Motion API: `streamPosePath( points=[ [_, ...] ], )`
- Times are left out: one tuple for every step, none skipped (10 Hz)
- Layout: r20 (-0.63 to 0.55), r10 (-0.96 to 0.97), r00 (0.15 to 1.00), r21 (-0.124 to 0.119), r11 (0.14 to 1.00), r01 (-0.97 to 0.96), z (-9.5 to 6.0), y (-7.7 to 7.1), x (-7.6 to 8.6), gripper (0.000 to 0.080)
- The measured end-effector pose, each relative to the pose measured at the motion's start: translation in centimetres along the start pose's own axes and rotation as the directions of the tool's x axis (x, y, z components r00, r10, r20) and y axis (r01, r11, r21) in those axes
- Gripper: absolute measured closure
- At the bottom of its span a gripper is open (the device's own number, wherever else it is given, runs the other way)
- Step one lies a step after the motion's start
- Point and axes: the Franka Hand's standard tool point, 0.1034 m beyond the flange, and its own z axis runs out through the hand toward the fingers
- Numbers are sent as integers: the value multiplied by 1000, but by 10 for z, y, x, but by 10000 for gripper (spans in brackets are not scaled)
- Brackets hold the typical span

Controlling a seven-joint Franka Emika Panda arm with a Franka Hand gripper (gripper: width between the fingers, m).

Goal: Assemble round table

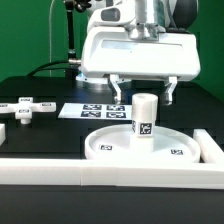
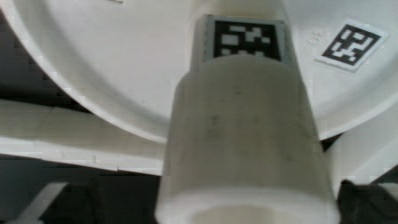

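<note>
The wide rimmed disc (image 1: pixel 118 148) lies flat near the table's front. The short thick post (image 1: pixel 145 116) stands upright on its middle, with a tag on its side. My gripper (image 1: pixel 144 95) hangs right over the post, open, one finger on each side of the post's top and apart from it. In the wrist view the post (image 2: pixel 240 130) fills the middle, rising from the disc (image 2: pixel 125 60), and my gripper (image 2: pixel 222 208) shows as dark fingers (image 2: pixel 39 205) at both sides. The cross-shaped piece (image 1: pixel 25 108) lies on the table at the exterior view's left.
The marker board (image 1: pixel 100 110) lies behind the disc. A long white rail (image 1: pixel 110 172) runs along the front edge and another (image 1: pixel 214 146) stands at the exterior view's right. A small white part (image 1: pixel 3 128) sits at the far left.
</note>
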Motion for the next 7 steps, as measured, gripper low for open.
streamPosePath(
  points=[
    [-1, 0, 1000, 0, 1000, 0, -3, 1, 3, 151],
    [4, -1, 1000, 1, 1000, 1, -1, 0, 0, 151],
    [6, -1, 1000, 1, 1000, 1, 0, 0, 0, 151],
    [18, -1, 1000, 5, 1000, 1, 0, -1, -1, 151],
    [23, -1, 1000, 7, 1000, 1, 2, -2, -3, 151],
    [46, -5, 999, 15, 1000, 4, 6, -5, -7, 151],
    [116, -10, 993, 38, 999, 5, 9, -10, -10, 151]
  ],
)
